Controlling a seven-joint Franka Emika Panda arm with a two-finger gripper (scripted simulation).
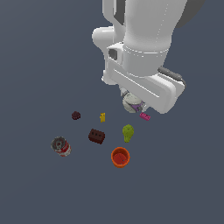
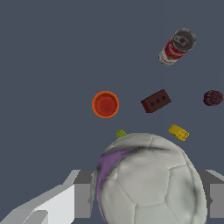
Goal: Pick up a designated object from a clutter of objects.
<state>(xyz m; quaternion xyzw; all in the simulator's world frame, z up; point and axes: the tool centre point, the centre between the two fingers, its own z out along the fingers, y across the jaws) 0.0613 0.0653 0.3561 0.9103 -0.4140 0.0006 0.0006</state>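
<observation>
Ball [image 2: 151,179], off-white with grey seams and a purple smear, fills the near part of the wrist view, clamped between the two grey fingers [image 2: 83,199] of the gripper [image 2: 148,199], one pressed against each of its sides. In the exterior view the same ball [image 1: 132,102] shows only partly beneath the white hand of the arm, with the gripper [image 1: 133,103] closed around it. Whether it is clear of the dark grey floor [image 1: 39,65] cannot be told.

Just past the ball in the wrist view, a sliver of the green pear shape [image 2: 120,133] and the tiny yellow piece [image 2: 179,132] appear at its edge. Farther out lie the orange cup [image 2: 105,104], upright with its mouth open, and the dark brown block [image 2: 155,101]. Farthest are the dark maroon lump [image 2: 213,97] and the red can [image 2: 176,47], standing upright with its grey top showing.

The exterior view adds a pink brick [image 1: 145,116] just beside the gripper. All items lie apart from one another.
</observation>
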